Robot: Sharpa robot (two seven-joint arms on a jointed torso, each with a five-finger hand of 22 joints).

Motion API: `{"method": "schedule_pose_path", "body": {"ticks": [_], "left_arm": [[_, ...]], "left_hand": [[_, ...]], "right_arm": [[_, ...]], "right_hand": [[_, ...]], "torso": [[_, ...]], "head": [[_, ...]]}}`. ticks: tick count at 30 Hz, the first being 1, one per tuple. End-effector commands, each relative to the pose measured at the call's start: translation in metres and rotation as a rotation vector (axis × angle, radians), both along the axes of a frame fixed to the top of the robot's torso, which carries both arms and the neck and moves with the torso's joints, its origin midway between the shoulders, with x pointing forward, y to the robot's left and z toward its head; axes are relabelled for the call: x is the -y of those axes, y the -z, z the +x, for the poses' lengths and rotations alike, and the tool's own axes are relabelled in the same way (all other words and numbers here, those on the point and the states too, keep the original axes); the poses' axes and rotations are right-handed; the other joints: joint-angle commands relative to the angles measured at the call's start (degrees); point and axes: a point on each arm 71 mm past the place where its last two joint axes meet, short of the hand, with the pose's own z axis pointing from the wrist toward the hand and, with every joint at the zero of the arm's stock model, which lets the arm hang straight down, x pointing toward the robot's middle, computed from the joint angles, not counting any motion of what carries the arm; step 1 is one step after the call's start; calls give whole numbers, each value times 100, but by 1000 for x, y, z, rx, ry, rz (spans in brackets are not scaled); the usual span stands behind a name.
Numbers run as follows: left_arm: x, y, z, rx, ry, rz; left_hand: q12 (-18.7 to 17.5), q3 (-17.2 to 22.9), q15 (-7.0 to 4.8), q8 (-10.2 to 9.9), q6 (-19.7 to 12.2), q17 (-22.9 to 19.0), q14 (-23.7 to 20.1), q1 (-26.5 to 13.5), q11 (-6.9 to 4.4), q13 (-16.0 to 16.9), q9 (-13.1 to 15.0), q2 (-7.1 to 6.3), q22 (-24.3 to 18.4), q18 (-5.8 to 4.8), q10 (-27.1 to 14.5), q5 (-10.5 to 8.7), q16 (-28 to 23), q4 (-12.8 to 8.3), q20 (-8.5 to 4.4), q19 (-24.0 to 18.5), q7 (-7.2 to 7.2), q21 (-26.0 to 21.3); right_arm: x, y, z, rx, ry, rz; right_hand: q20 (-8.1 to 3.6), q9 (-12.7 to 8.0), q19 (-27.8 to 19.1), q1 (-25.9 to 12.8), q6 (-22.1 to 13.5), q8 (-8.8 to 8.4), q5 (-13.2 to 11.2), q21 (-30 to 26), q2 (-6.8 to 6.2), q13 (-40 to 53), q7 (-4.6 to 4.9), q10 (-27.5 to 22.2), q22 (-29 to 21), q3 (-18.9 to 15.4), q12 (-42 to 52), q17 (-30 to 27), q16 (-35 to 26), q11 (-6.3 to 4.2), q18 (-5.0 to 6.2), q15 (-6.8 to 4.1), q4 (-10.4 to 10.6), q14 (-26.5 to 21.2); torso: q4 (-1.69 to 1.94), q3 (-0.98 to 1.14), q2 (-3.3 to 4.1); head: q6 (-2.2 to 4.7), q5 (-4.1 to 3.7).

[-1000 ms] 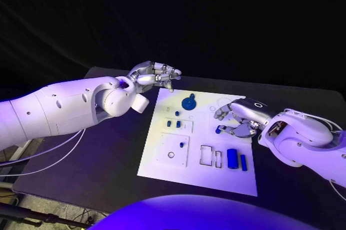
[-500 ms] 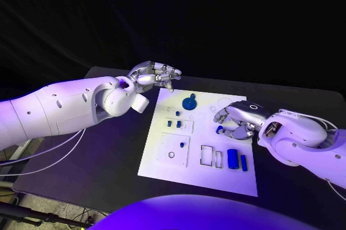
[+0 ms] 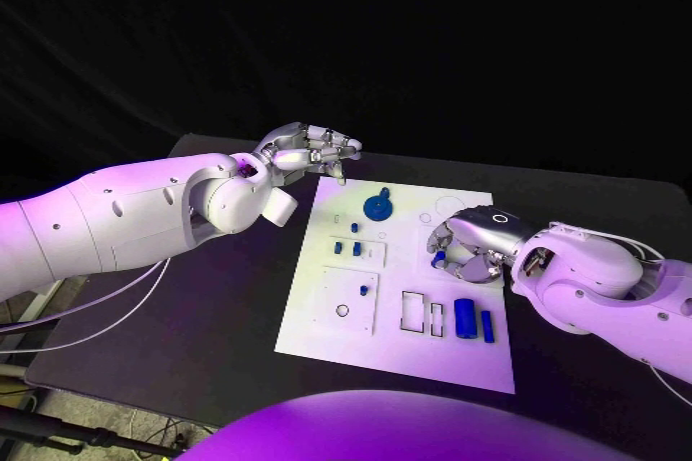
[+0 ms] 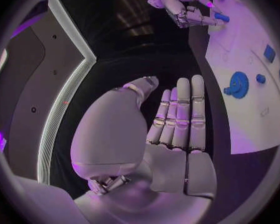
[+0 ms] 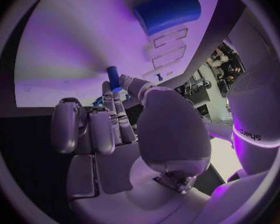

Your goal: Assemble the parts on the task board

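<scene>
Task board (image 3: pixel 378 353) — one right hand (image 3: pixel 464 249) pinching one small blue peg (image 3: pixel 437 258); left hand (image 3: pixel 307 147) empty, fingers loosely curled.

You are looking at a black table (image 3: pixel 216 311) with the white task board (image 3: pixel 397 351) lying flat on its middle, one long edge running away from you (slightly skewed to the table's edges). Dark tabletop shows on either side of the board and beyond its far edge.

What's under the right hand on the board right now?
The right hand pinches a small blue peg over the white task board. Whatever lies on the board directly beneath its palm is covered.
</scene>
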Motion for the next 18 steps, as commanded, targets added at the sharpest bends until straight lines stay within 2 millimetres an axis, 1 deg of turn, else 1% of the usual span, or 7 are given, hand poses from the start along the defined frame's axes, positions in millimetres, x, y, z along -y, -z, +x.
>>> {"method": "schedule_pose_path", "body": {"ticks": [1, 8, 14, 18], "left_arm": [[2, -1, 0, 3, 13, -7], [1, -1, 0, 2, 12, -6], [1, -1, 0, 1, 11, -5], [1, -1, 0, 0, 10, -4]], "left_hand": [[-16, -13, 38, 31, -37, -8, -7, 74, -3, -5, 9, -3, -3, 70, -46, 20, -24, -25, 4, 50, 2, -31], [-16, -13, 38, 31, -37, -8, -7, 74, -3, -5, 9, -3, -3, 70, -46, 20, -24, -25, 4, 50, 2, -31], [-14, -15, 40, 34, -41, -9, -5, 70, -2, -8, 9, 3, -1, 70, -50, 20, -24, -21, 4, 52, 3, -32], [-14, -15, 40, 34, -41, -9, -5, 70, -2, -8, 9, 3, -1, 70, -50, 20, -24, -21, 4, 52, 3, -32]], "right_arm": [[0, 3, -1, -3, -4, -33], [3, 4, 1, -3, 8, -43], [4, 4, 1, 2, 10, -47], [4, 5, 2, 2, 12, -51]], "right_hand": [[6, 14, 57, 34, 52, 44, -28, 53, 26, 16, -10, 81, 786, 46, -44, 18, 41, -24, -87, -56, 7, 198], [0, 17, 76, 28, 62, 50, -40, 96, 17, 16, -11, 101, 806, 44, -53, 31, 48, -28, -96, -61, 8, 201], [-2, 16, 82, 26, 57, 48, -45, 110, 7, 15, -9, 103, 813, 42, -62, 29, 48, -27, -99, -62, 6, 201], [-5, 15, 87, 35, 49, 43, -49, 121, 0, 13, -8, 104, 820, 47, -76, 35, 52, -28, -101, -63, -2, 203]], "torso": [[-1, 3, -1], [-5, 0, 0], [3, 2, 0], [3, 0, -1]], "head": [[1, -7], [1, -19], [1, -35], [1, -38]]}}
